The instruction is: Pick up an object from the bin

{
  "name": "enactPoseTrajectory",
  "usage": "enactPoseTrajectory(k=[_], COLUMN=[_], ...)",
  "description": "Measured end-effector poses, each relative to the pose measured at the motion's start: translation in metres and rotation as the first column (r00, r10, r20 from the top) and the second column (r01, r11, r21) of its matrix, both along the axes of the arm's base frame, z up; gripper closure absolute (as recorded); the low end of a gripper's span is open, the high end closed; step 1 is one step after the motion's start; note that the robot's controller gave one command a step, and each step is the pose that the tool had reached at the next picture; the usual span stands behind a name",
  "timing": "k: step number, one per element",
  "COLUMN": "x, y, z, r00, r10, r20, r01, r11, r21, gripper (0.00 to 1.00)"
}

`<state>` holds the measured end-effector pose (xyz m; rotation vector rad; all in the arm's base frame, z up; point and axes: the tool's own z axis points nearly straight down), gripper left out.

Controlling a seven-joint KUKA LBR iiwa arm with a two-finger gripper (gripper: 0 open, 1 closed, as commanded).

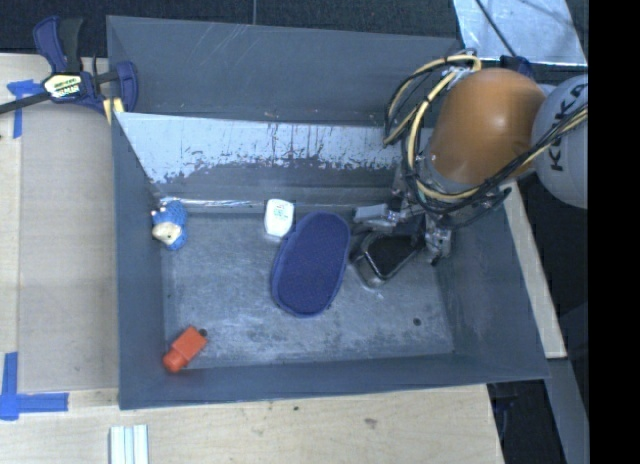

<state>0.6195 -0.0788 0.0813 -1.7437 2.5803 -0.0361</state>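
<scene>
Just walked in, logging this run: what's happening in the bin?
The arm reaches in from the right; its pincer is low over a dark shiny thing at the right side of the bin, beside a blue oval pad. A small white thing, a blue-and-white toy and an orange piece lie apart, further left.

Hand [404,235] prob. partly under orange cover [482,132]

Pad [310,264] lying in the middle of the bin [250,67], toy [168,225] sitting far left, block [185,348] lying front left, claw [400,240] hanging just right of pad
</scene>
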Motion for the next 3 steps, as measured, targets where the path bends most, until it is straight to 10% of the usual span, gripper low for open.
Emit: enactPoseTrajectory(k=[1,2,3], x=[0.009,0.009,0.012], y=[-0.002,-0.002,-0.002], z=[-0.001,-0.001,0.097], r00=[0.962,0.963,0.963], r10=[0.270,0.269,0.267], r20=[-0.026,-0.027,-0.024], r01=[-0.270,-0.269,-0.267], r11=[0.963,0.963,0.964], r21=[0.009,0.010,0.001], gripper=[0.00,1.00,1.00])
